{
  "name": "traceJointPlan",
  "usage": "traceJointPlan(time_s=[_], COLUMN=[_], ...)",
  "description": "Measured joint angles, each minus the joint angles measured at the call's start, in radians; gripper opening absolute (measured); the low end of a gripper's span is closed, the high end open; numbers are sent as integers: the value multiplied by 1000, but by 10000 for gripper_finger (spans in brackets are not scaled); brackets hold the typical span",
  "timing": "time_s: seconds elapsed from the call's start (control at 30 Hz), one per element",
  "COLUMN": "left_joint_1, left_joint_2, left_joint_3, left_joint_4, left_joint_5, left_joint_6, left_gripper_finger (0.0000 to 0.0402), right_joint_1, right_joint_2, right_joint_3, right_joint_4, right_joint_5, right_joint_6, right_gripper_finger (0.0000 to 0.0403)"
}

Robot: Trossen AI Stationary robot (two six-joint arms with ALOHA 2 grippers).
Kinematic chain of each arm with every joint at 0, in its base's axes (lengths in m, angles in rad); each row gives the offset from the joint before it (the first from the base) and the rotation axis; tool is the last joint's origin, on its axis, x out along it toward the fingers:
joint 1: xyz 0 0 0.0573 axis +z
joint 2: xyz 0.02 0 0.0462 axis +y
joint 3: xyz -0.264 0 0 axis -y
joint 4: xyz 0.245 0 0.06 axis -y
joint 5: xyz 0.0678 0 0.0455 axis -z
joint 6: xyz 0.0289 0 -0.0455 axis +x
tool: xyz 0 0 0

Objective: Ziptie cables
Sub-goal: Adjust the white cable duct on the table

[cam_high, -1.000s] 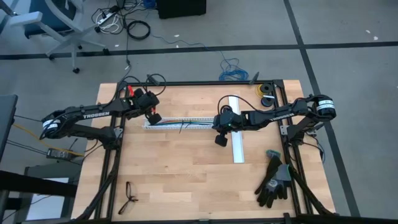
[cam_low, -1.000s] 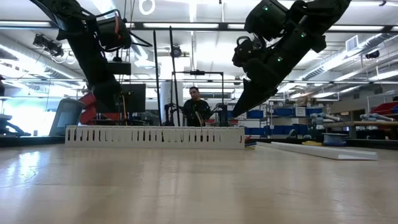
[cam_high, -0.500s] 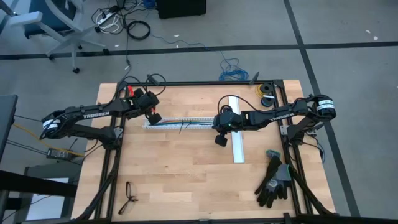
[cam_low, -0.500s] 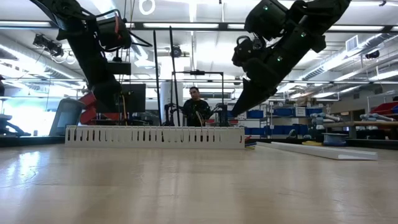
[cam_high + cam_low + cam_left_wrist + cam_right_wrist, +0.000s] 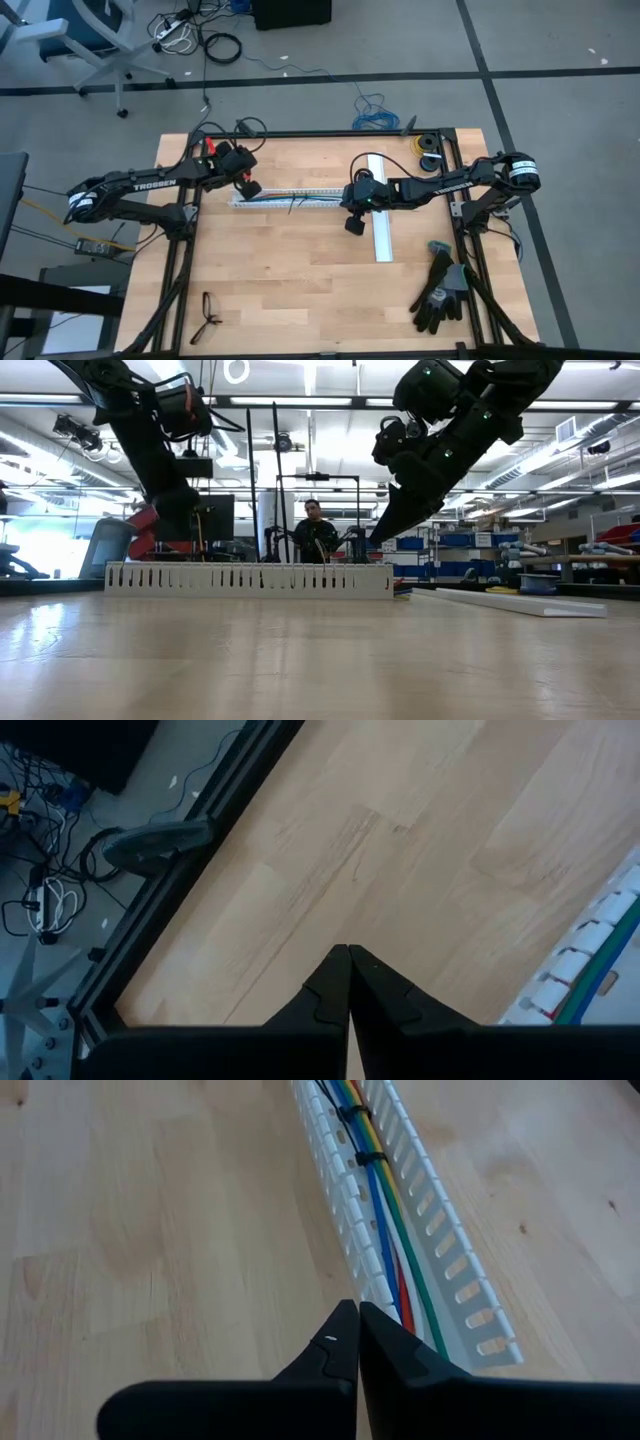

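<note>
There, on the wooden table (image 5: 300, 270), the cables (image 5: 385, 1245) lay inside a white slotted channel (image 5: 440, 1270) near the back of the table, running lengthwise along it in red, green, blue and yellow strands. Two dark ties (image 5: 358, 1135) crossed the bundle farther along the channel. The right gripper (image 5: 357, 1342) hung above the table just off the near end of that channel, its two fingers pressed together with nothing between them. The left gripper (image 5: 348, 982) hung over bare wood beside the channel's other end, its fingers likewise clenched on nothing. A second white channel (image 5: 380, 215) lay crosswise on the table under the right arm, and a pair of black gloves (image 5: 440, 290) rested near the table's front right corner. In the low view a person (image 5: 314, 532) stood in the room beyond the table.
</note>
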Motion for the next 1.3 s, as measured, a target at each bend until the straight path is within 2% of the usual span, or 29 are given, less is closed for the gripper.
traceJointPlan(time_s=[0.83,1.03,1.3], left_joint_1=[0,0,8], left_joint_2=[0,0,55], left_joint_3=[0,0,0], left_joint_4=[182,181,176], left_joint_5=[2,135,143], left_joint_6=[-1,28,62], left_gripper_finger=[17,17,14], right_joint_1=[0,2,74], right_joint_2=[0,0,21], right_joint_3=[0,0,0], right_joint_4=[58,61,86], right_joint_5=[0,-14,-62], right_joint_6=[8,104,144], right_gripper_finger=[4,1,0])
